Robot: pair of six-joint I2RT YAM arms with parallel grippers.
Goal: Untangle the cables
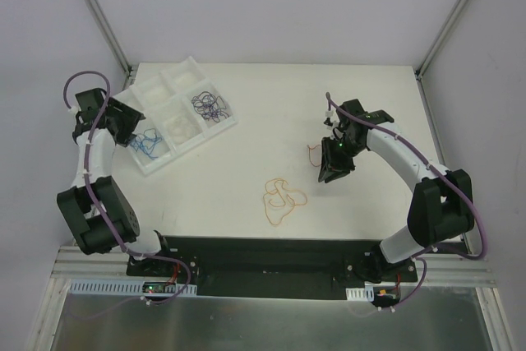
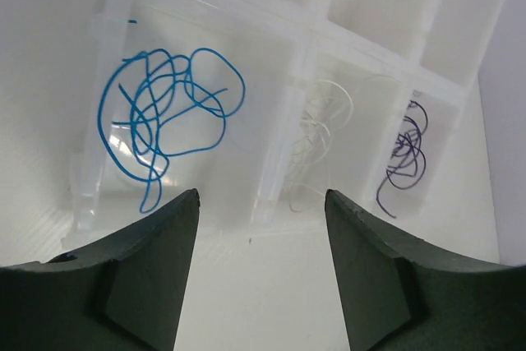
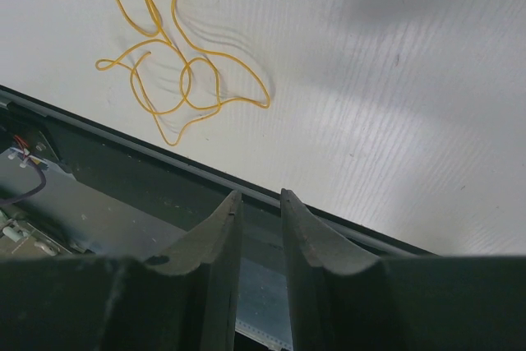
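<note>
One white tray (image 1: 156, 88) with six compartments sits at 10 o'clock on the white worktop (image 1: 263, 113). Three compartments hold cables: a blue tangle (image 2: 168, 108), a white tangle (image 2: 325, 121) and a purple tangle (image 2: 407, 150). One orange cable (image 3: 177, 71) lies loose at 6 o'clock, and one red strand (image 1: 313, 152) at 3 o'clock. The left fingers (image 2: 156, 260) are spread wide and empty above the tray. The right fingers (image 3: 215, 244) are nearly closed; whether they grip anything cannot be told. Pale walls (image 1: 271, 6) surround the worktop.

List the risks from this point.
1. The left gripper hangs open over the blue cables coiled in the tray; a pinch may lift several loops together and tighten the tangle.
2. The orange cable lies near the front edge of the table; a drag by the right gripper could pull it off.
</note>
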